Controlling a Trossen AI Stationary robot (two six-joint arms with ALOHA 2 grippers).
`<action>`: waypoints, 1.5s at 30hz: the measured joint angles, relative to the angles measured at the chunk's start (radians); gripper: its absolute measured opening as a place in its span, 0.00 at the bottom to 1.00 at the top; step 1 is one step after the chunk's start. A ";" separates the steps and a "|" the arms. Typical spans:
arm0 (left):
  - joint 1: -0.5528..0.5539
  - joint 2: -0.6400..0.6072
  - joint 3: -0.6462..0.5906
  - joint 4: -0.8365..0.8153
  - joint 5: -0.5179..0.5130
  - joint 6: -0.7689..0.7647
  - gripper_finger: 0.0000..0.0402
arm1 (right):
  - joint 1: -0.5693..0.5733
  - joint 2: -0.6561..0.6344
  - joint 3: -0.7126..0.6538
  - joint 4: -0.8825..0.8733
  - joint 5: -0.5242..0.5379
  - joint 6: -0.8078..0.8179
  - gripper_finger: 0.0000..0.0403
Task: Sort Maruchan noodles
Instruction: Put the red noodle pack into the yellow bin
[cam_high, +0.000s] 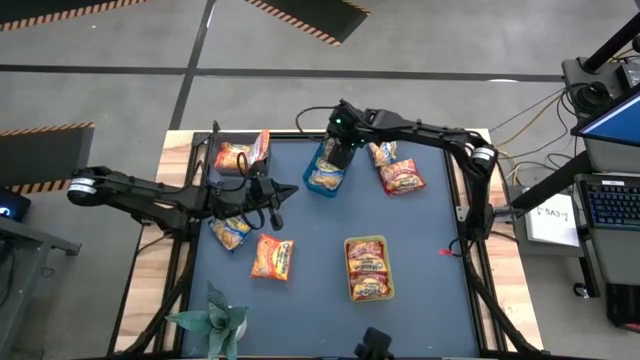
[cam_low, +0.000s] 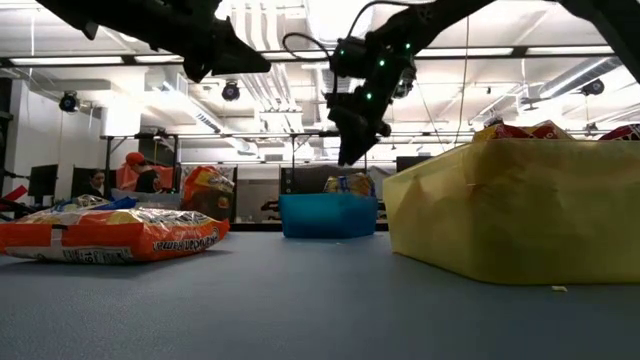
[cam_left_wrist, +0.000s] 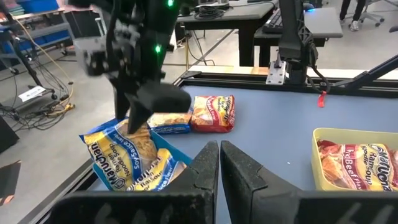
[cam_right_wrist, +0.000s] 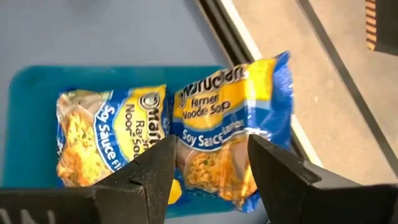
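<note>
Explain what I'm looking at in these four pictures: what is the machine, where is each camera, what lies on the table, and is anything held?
Two dark robot arms work at a blue-topped table, sorting ramen packets by kind. One picture looks straight down from above, one looks level across the tabletop, and one camera sits on each arm's wrist.

The right gripper hovers open over a blue bin. Two blue-and-yellow packets lie below it, one flat in the bin and one leaning over the bin's edge. The gripper holds nothing.

The left gripper is shut and empty, waiting above the table's left half.

A yellow-green bin holds red packets. Orange packets and other loose ones lie on the table. A small plant stands at the near edge.
</note>
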 joint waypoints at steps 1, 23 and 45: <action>0.000 0.001 0.000 0.000 0.000 0.000 0.00 | 0.000 -0.006 0.001 0.001 0.000 0.003 0.46; 0.000 0.038 0.000 -0.004 0.002 -0.040 0.00 | 0.056 -0.075 -0.061 -0.046 -0.009 0.089 0.02; -0.001 0.040 0.000 -0.086 0.005 -0.176 0.00 | 0.208 -0.466 -0.541 0.087 0.005 0.352 0.02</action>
